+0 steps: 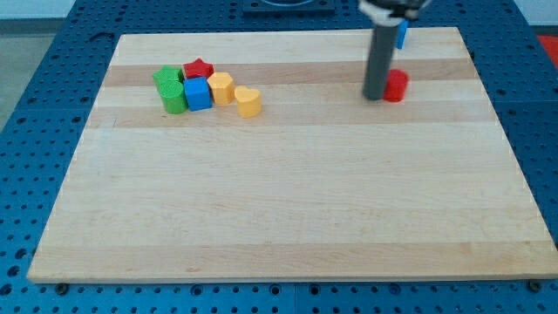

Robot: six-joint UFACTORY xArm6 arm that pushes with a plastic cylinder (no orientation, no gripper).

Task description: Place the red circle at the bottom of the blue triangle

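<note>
So the rod's tip (pixel 375 97) sits in the upper right of the frame, touching the left side of the red circle (pixel 397 85), or just about. The blue triangle (pixel 401 33) is straight above the circle near the top edge, mostly hidden behind the rod. The circle already looks roughly below it, so I'd guess only a small nudge is left. No gripper here, nothing held. No labels or writing anywhere.

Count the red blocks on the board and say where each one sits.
2. The red star sits at the top of the cluster at the view's upper left. The red circle lies at the upper right, just right of my tip. The rod could hide others.
</note>
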